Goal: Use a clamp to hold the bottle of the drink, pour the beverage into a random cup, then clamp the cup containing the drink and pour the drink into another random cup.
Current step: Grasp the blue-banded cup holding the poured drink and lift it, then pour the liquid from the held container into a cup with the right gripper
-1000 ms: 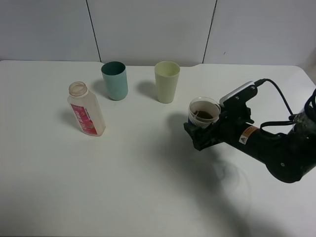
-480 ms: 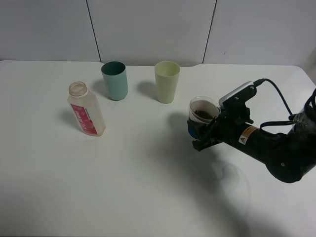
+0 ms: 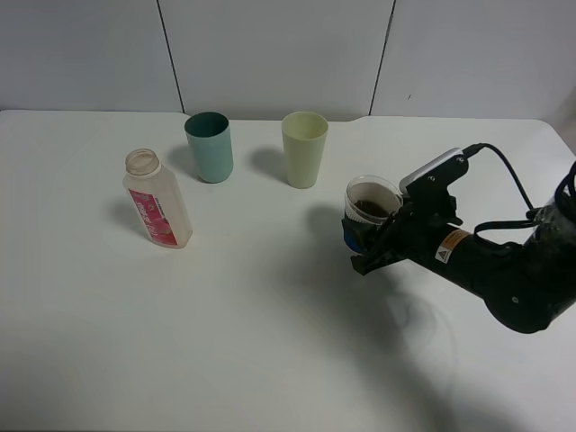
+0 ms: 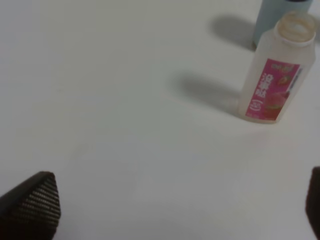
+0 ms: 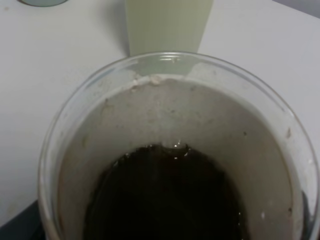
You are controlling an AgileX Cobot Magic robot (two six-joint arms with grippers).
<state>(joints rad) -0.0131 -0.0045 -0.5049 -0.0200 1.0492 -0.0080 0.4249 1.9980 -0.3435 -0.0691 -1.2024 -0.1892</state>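
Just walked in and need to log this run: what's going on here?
The right hand is closed around a clear cup holding dark drink, on the right of the table. The uncapped bottle stands on the left and looks empty. The teal cup and pale green cup stand upright at the back. The left hand is open, holding nothing.

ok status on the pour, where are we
Left gripper open, over the table. Right gripper shut on clear cup, dark drink inside. Pale green cup nearest, path to it clear; bottle uncapped, off to the left.
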